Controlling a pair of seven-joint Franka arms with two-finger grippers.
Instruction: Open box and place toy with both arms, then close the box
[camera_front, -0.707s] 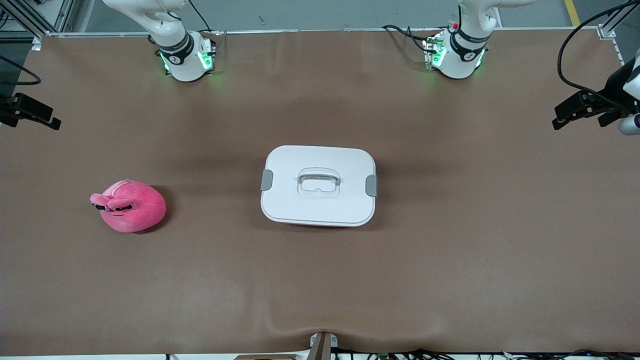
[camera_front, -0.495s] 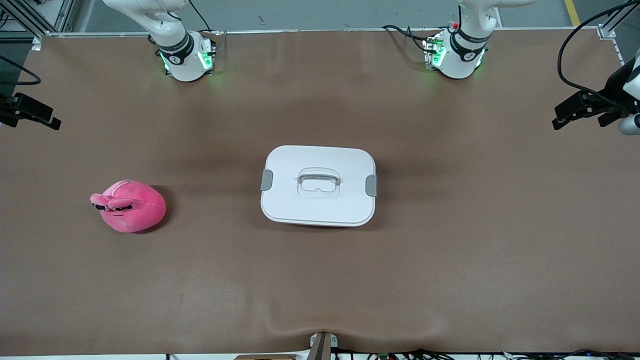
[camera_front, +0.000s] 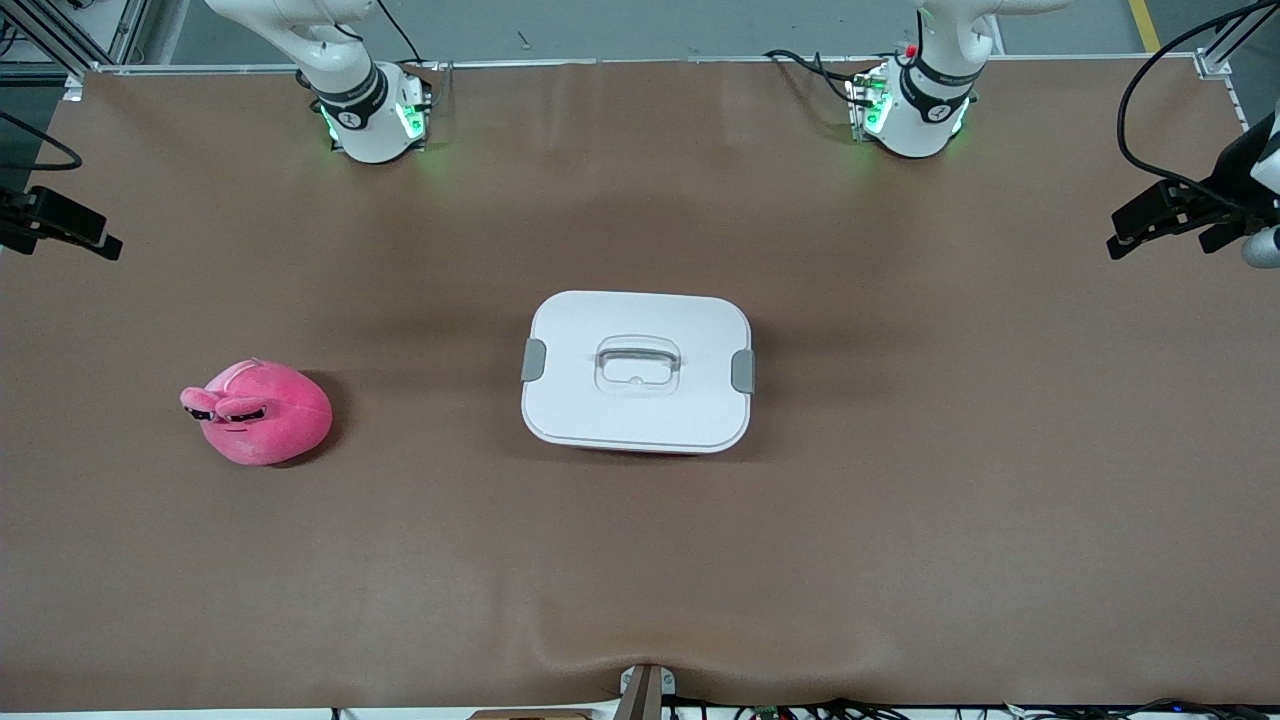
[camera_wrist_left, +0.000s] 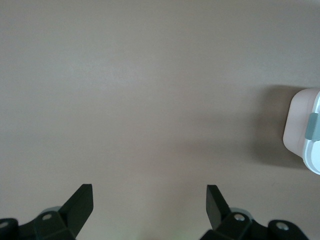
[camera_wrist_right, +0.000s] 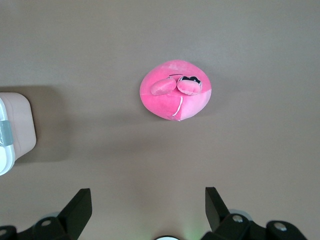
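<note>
**Box shut, toy apart, both claws spread wide**

The left claw (camera_wrist_left: 148, 205) hangs over bare brown tabletop (camera_front: 900, 520) toward the left arm's end, its fingers spread wide with nothing between them; only a corner of the box (camera_wrist_left: 305, 131) enters the left wrist view. The right claw (camera_wrist_right: 148, 206) hangs over the tabletop near the toy (camera_wrist_right: 176, 90), likewise spread wide and empty.

The box (camera_front: 637, 371) sits mid-tabletop, its long axis running between the two arms' ends. Its smooth white lid (camera_front: 640, 330) is on, rounded at the corners, with a grey clip (camera_front: 534, 359) at each short side and a recessed centre handle (camera_front: 638, 358). The toy (camera_front: 258, 412) lies well apart from it toward the right arm's end (a soft, round, hot-pink plush), its bulging eyes (camera_front: 222, 406) turned away from the box.
</note>
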